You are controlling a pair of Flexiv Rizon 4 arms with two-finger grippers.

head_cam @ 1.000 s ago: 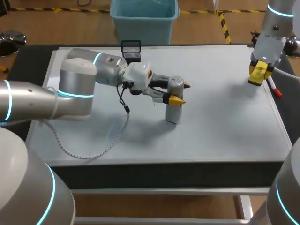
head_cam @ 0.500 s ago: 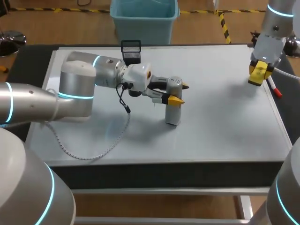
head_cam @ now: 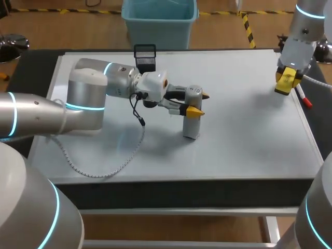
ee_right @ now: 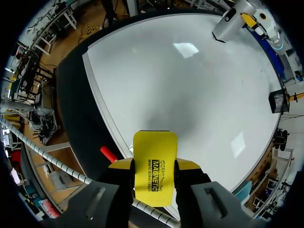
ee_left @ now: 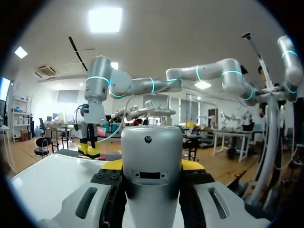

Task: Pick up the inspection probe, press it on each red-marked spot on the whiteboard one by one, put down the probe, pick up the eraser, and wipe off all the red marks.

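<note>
The left jaws are closed on the inspection probe (ee_left: 152, 161), one yellow tip on each side of its upper body. The probe stands upright, base down on the whiteboard (head_cam: 244, 135), near the middle of the worktop. The step in hand appears to be a press. Load should run straight down the probe's axis, with no sideways drag, and the probe should lift clear before moving to another spot. No red spot can be made out around the base; one may be hidden beneath it. The probe is a silver-grey cylinder with a rounded cap, a small dark dot and a rectangular recess on the side facing the wrist. The right jaws grip the yellow eraser (ee_right: 155, 166) above the board's far right corner, beside a red marker (head_cam: 304, 99).
</note>
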